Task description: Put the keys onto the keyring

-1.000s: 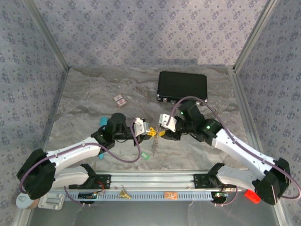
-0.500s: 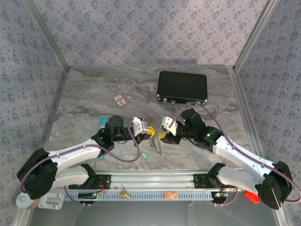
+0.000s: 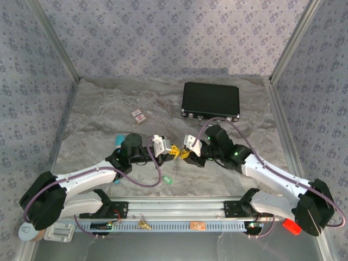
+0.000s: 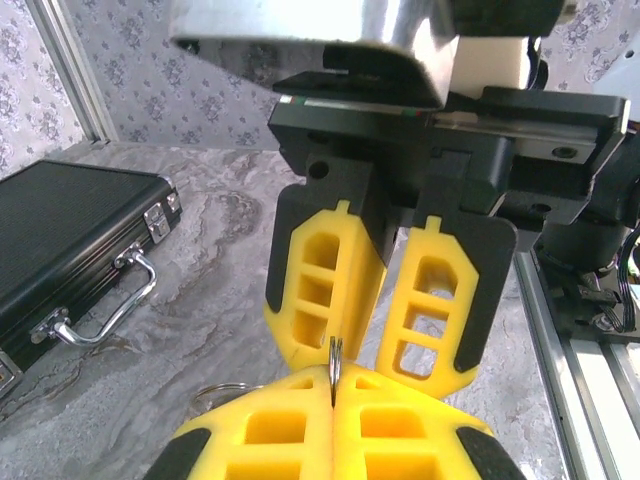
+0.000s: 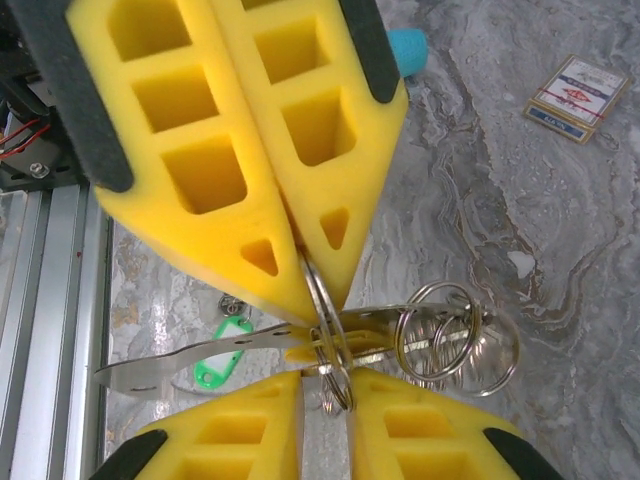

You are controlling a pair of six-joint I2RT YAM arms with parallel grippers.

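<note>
My left gripper (image 3: 172, 149) (image 4: 333, 385) is shut on the edge of the keyring (image 4: 335, 358), a thin metal split ring held off the table. The keyring (image 5: 322, 300) runs down from the left gripper (image 5: 310, 270) into the narrow gap of my right gripper (image 5: 325, 385) (image 3: 185, 154), whose jaws stand slightly apart around it. A long shiny metal strip hangs behind the ring, beside several smaller rings (image 5: 455, 330). The green key (image 5: 222, 365) (image 3: 167, 178) tag lies on the table below.
A black case (image 3: 211, 100) (image 4: 70, 230) stands at the back right. A red-and-white card (image 3: 139, 115) (image 5: 578, 100) lies at the back left, and a teal pen (image 5: 408, 50) sits under the left arm. A metal rail (image 3: 174, 209) runs along the near edge.
My right gripper has moved down a little beside the left gripper and its jaws have narrowed around the keyring. The left gripper has stayed put, still shut.
</note>
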